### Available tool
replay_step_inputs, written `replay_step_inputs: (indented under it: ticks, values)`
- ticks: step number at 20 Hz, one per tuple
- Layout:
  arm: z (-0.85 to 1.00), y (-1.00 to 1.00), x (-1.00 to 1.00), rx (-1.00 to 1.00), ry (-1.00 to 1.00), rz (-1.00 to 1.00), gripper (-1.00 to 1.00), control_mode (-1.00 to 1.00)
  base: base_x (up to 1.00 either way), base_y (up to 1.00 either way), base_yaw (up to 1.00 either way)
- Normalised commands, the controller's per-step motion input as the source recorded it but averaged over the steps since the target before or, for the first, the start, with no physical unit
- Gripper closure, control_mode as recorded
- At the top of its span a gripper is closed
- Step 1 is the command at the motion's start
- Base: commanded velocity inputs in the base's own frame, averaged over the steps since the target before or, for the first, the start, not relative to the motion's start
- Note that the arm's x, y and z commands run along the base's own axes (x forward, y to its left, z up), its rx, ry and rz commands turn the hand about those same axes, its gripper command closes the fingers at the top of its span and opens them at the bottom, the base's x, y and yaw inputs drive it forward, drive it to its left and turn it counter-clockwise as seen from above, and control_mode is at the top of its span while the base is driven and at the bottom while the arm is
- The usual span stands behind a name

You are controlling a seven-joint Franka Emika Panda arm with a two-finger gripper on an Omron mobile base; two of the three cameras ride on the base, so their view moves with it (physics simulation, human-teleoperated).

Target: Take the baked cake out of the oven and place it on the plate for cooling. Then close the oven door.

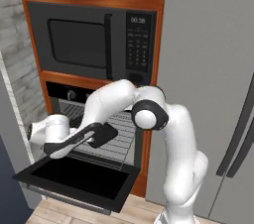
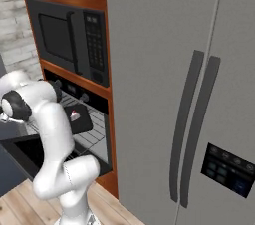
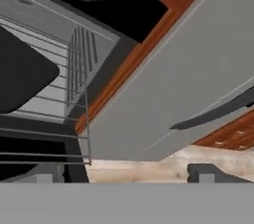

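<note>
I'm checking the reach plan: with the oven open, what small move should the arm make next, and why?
Probably swing the hand back toward the oven cavity. The small whitish cake with the red spot sits on a dark tray on the wire rack, above the lowered black oven door, while the hand camera faces the oven's right edge and the open gripper holds nothing.

The only readable text is "00:38" on the small digital display point(image 1: 138, 20) of the dark built-in microwave point(image 1: 92, 43); its keypad labels are too blurred.
</note>
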Motion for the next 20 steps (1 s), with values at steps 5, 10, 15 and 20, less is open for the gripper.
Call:
replay_step_inputs:
  ticks: [5, 10, 15, 20]
  values:
    - [0.84, -0.96, -0.74, 0.57, -0.47, 0.1, -1.0, -1.0, 0.0, 0.0, 0.0]
    - [0.97, -0.83, -0.52, 0.58, -0.24, 0.23, -1.0, -1.0, 0.0, 0.0, 0.0]
    - [0.88, -0.57, -0.21, 0.43, -0.07, 0.19, -1.0, -1.0, 0.0, 0.0, 0.0]
    - [0.63, -0.11, 0.0, 0.08, 0.06, 0.14, -1.0, -1.0, 0.0, 0.0, 0.0]
